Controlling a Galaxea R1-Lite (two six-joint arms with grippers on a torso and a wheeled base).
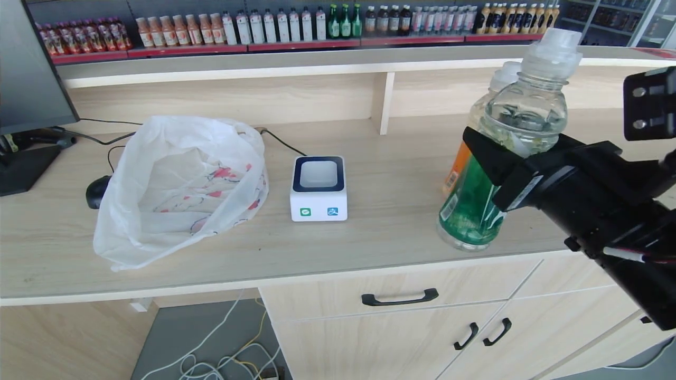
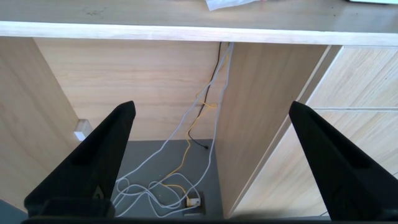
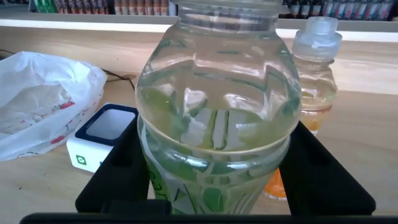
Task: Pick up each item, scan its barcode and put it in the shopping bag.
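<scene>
A: Green bottle [image 1: 470, 211], where do we have it?
B: Our right tool [image 1: 501, 158] clamps its shoulder, at the right end of the tabletop [image 1: 391, 174], just before the orange bottle [image 1: 458, 163].
A: And our left tool [image 2: 211, 109]?
B: Spread wide, holding nothing, below the tabletop edge. We see the scanner [image 1: 318, 187] mid-tabletop, the bag [image 1: 179, 184] left of it.

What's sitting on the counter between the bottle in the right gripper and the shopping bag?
Only the white scanner sits between the bottle and the shopping bag; the head view shows it.

Shopping bag [image 1: 179, 184] left of scanner [image 1: 318, 188]; bottle [image 1: 470, 211] right, another [image 1: 457, 171] behind it, on counter [image 1: 391, 163]
</scene>
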